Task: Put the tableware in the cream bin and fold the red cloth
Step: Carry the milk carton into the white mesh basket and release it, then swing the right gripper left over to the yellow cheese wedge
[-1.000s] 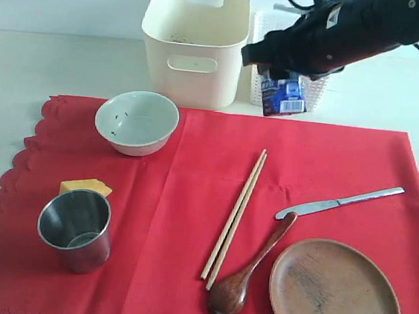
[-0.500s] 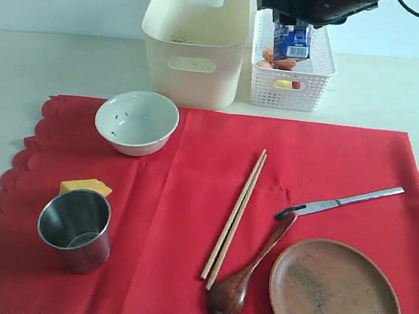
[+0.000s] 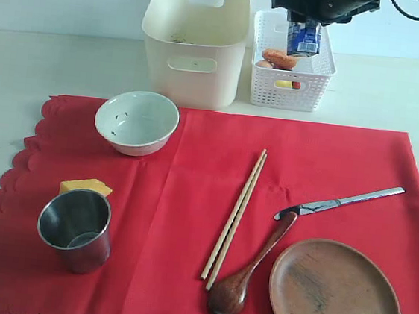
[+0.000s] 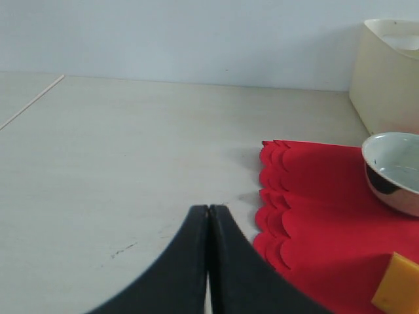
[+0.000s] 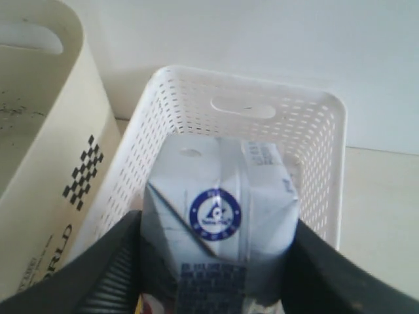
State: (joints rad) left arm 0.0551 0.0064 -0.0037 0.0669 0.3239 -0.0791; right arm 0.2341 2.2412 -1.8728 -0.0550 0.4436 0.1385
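Note:
The red cloth [image 3: 205, 201] lies spread flat, scalloped edge at the left [image 4: 301, 203]. On it sit the white speckled bowl [image 3: 136, 121] [image 4: 396, 170], steel cup [image 3: 76, 229], wooden chopsticks [image 3: 235, 214], steel knife [image 3: 340, 202], dark wooden spoon [image 3: 245, 277] and brown wooden plate [image 3: 335, 294]. The cream bin [image 3: 195, 39] [image 5: 39, 137] stands behind the cloth. My right gripper [image 5: 216, 252] is shut on a blue-and-white milk carton [image 3: 304, 38] [image 5: 219, 219] over the white lattice basket [image 3: 289, 79] [image 5: 275, 131]. My left gripper [image 4: 209, 210] is shut and holds nothing, over bare table beside the cloth's scalloped edge.
A yellow cheese-like block [image 3: 86, 186] [image 4: 396, 288] lies beside the steel cup. The lattice basket holds a brown bread-like food item [image 3: 280, 58] and small yellow and red pieces [image 3: 286, 83]. A pale wall runs behind the table.
My right gripper has carried the milk carton from in front of the lattice basket and back until it hangs over it. The left gripper and the tableware have not moved.

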